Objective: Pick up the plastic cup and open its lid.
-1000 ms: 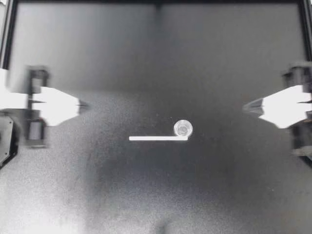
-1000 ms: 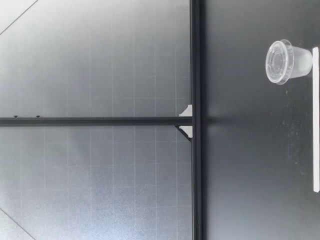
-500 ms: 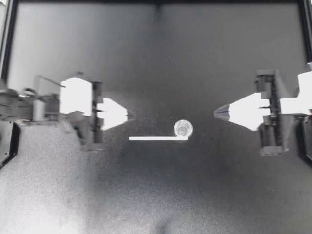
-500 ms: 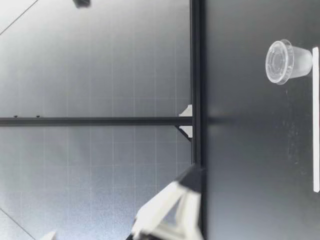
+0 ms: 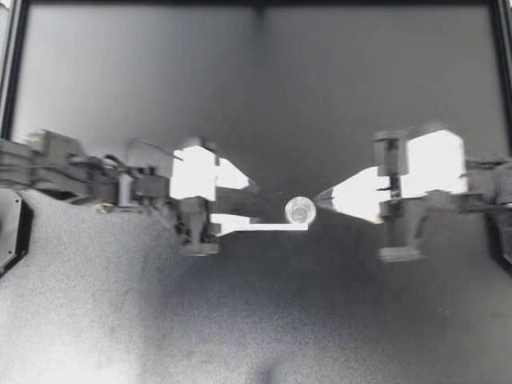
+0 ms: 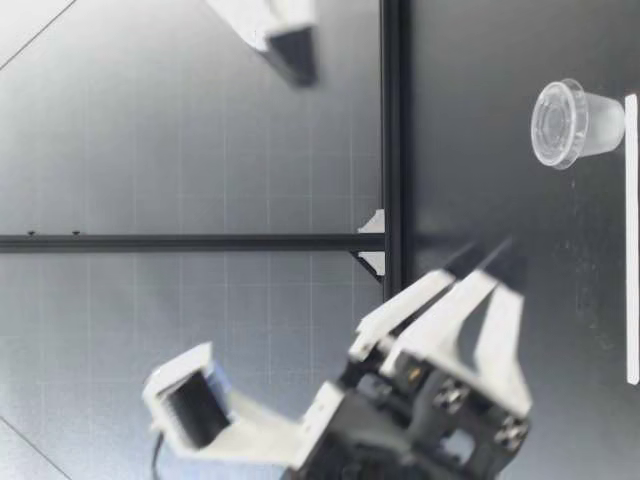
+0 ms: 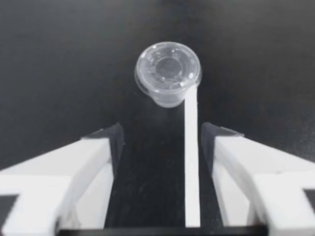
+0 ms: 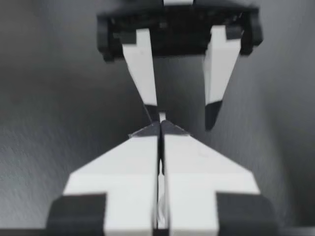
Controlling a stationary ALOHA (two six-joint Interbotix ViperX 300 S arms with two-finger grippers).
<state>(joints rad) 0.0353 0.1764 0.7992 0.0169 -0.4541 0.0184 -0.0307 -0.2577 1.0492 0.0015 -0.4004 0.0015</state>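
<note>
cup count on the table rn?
1. The clear lidded cup stands upright at one end of the white strip. No other cup shows in any view; none seems hidden.

clear glossy plastic cup (image 5: 300, 211), matt table (image 5: 240, 328)

Over the last second my left gripper (image 5: 262, 202) swung in from the side and spread its fingers, so that the plastic cup (image 5: 300, 211) came to stand just ahead of them, untouched, and the white strip (image 5: 280, 227) lay between them. My right gripper (image 5: 320, 197) came in but its tip was still well above the cup's height.
</note>
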